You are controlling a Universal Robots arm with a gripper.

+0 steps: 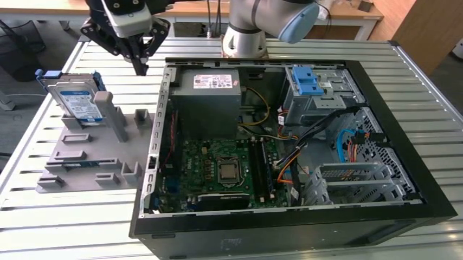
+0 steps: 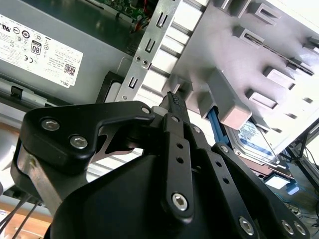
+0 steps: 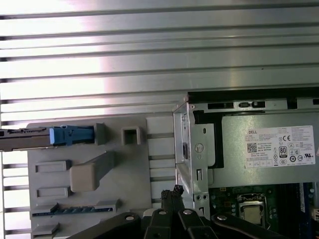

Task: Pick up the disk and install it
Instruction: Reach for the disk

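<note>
Silver disk [image 1: 78, 102] propped in grey rack [image 1: 81, 162], empty claw [image 1: 141, 67] pinched together nearby, exterior view's left

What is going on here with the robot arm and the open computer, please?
The arm's gripper hangs shut and empty over the slatted table, near the corner of the open computer case. The disk stands upright in the grey holder at the exterior view's left, not yet picked up. The gripper is apart from the disk, so the pick has not begun and nothing has been installed.
</note>
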